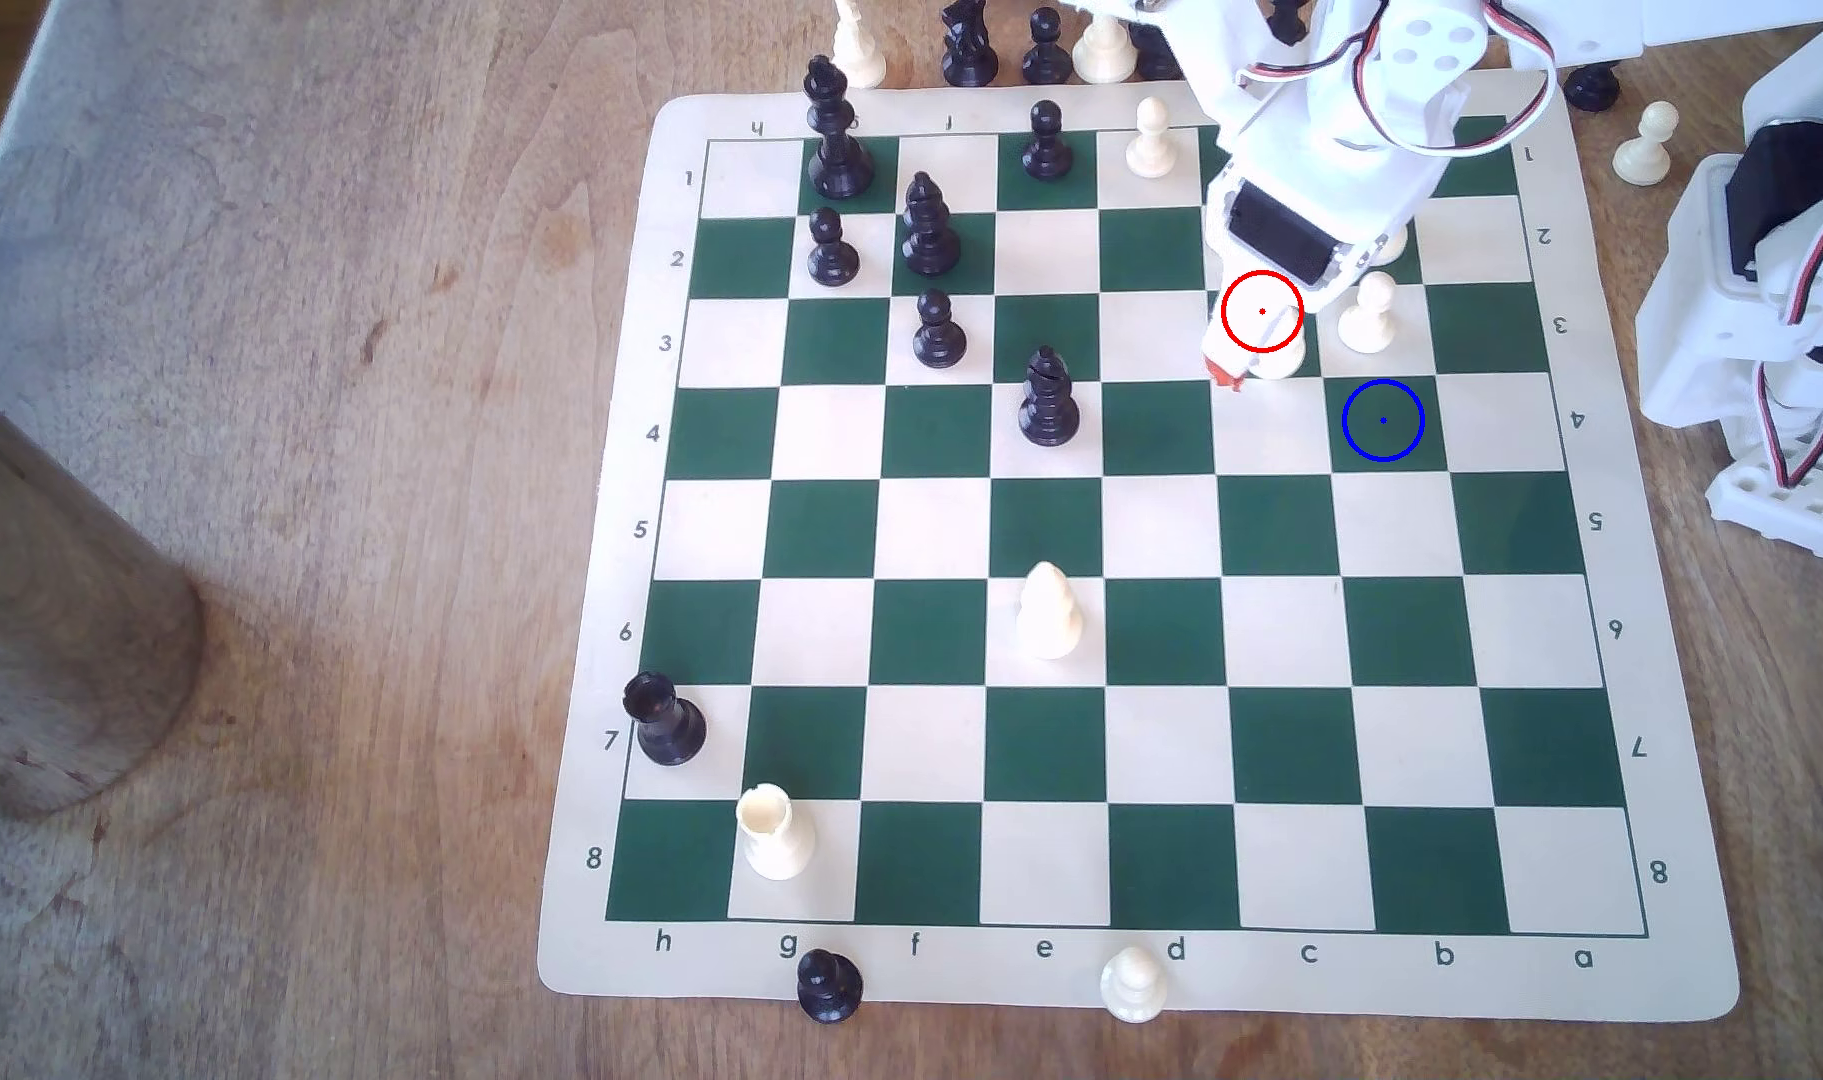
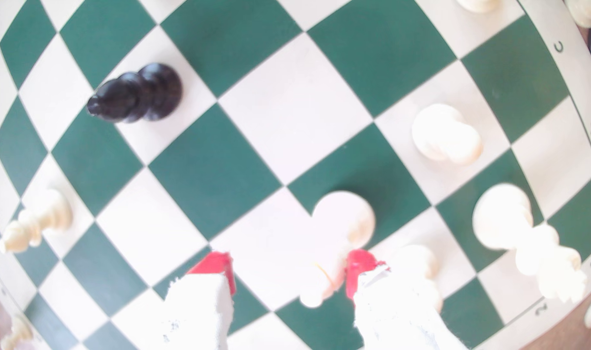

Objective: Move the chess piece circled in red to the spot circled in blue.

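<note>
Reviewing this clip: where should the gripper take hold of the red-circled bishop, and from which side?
Around its narrow body under the pointed head, not the wide base, coming straight down: the bishop stands upright. The open gripper straddles it. A pawn stands one square to the exterior view's right, so that finger likely has little room.

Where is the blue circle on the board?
In the exterior view, the blue circle sits on a dark green square toward the board's right side, just below a cream pawn and diagonally down-right from the red circle.
</note>
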### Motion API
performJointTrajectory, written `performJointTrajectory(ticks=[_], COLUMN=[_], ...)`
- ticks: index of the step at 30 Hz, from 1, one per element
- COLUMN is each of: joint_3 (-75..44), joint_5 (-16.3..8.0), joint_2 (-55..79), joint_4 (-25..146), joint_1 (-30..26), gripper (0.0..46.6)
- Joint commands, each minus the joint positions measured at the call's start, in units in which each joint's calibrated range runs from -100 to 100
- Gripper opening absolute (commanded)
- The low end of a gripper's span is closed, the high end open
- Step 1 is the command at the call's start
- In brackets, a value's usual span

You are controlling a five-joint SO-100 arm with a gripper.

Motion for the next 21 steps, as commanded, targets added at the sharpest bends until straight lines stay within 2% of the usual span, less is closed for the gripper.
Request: performJointTrajectory(ticks=[1,11,21], joint_3=[-1.79,-0.34,0.02], joint_5=[0.29,2.10,2.44], joint_2=[-1.76,0.79,0.96], joint_4=[-0.09,-0.99,1.79], joint_1=[-0.20,2.15,-0.43], gripper=[17.6,15.6,15.6])
